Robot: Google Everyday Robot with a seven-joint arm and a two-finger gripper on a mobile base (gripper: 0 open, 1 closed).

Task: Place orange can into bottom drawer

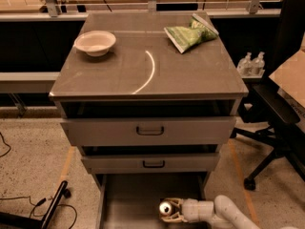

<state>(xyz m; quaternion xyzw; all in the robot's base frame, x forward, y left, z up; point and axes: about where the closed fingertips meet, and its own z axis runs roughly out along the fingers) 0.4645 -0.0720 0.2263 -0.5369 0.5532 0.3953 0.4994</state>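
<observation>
The bottom drawer [128,199] is pulled open at the foot of the grey cabinet, its flat grey floor showing. My gripper [167,210] reaches in from the lower right on a white arm and is shut on the orange can [166,207]. The can is held over the drawer's right part, near the floor, with its shiny silver top facing the camera. Only the can's top and a little of its side show between the fingers.
Two upper drawers with black handles [149,130] are partly open. On the cabinet top sit a white bowl [95,42] and a green chip bag [189,34]. A black office chair [279,109] stands to the right. Cables and a black bar [50,206] lie on the floor at left.
</observation>
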